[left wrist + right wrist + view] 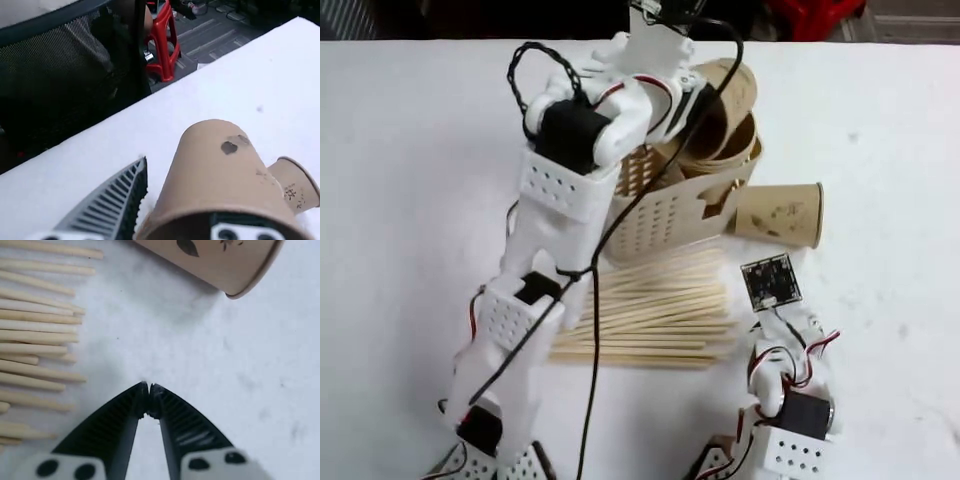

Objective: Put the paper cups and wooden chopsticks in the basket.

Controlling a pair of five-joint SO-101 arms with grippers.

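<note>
My left gripper [698, 98] is shut on a tan paper cup [728, 95] and holds it tilted over the woven basket [660, 225], where other cups [725, 150] lie nested. In the left wrist view the held cup [215, 170] sits beside one ribbed finger [117, 205]. Another paper cup [780, 213] lies on its side on the table just right of the basket, and also appears as a cup [220, 260] in the right wrist view. A pile of wooden chopsticks [650, 310] lies in front of the basket. My right gripper [148, 401] is shut and empty, over bare table between the chopsticks [40, 335] and the lying cup.
The left arm's body [550, 230] and its black cable [595, 330] cross over the left end of the chopstick pile. The right arm's base [790, 420] stands at the near right. Beyond the table's far edge are a red stool [162, 45] and dark mesh.
</note>
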